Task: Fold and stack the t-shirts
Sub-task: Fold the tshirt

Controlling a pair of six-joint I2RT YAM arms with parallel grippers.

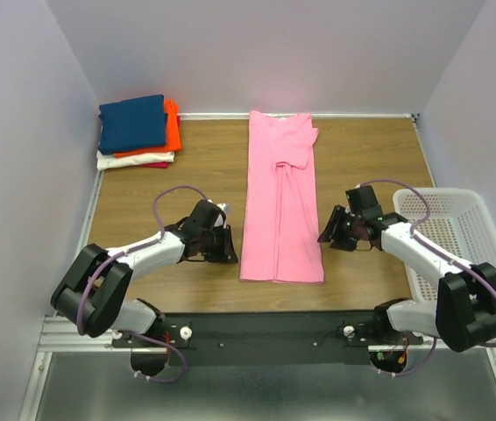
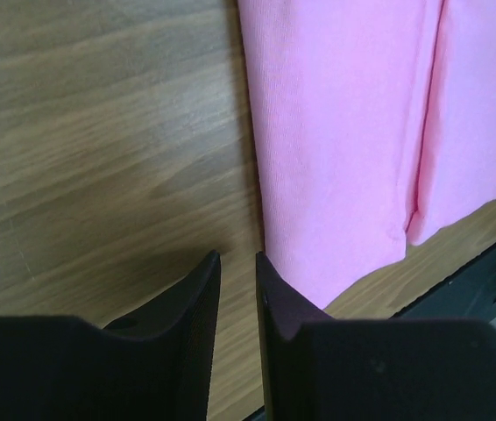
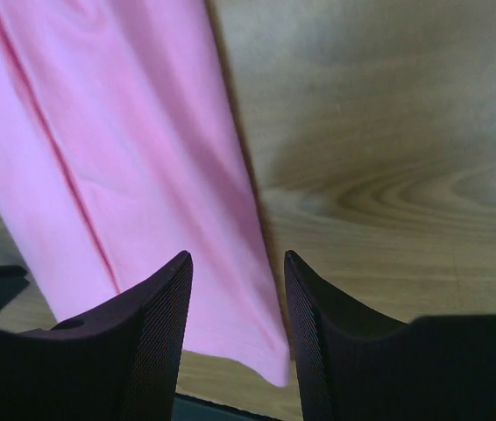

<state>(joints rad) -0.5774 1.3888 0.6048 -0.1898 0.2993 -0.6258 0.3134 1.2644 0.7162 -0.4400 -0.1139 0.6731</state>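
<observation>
Top external — folded pink t-shirt (image 1: 280, 210), left gripper (image 2: 237, 260) barely parted, right gripper (image 3: 237, 260) wider, both empty.

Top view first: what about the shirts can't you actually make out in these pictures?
- Corner stack, top view: the upper shirts cover the lower ones, so only thin edges show.
- Pink shirt, top view: its own folds hide the layers underneath.
- Both wrist views: the frame edges cut off its collar end.
</observation>
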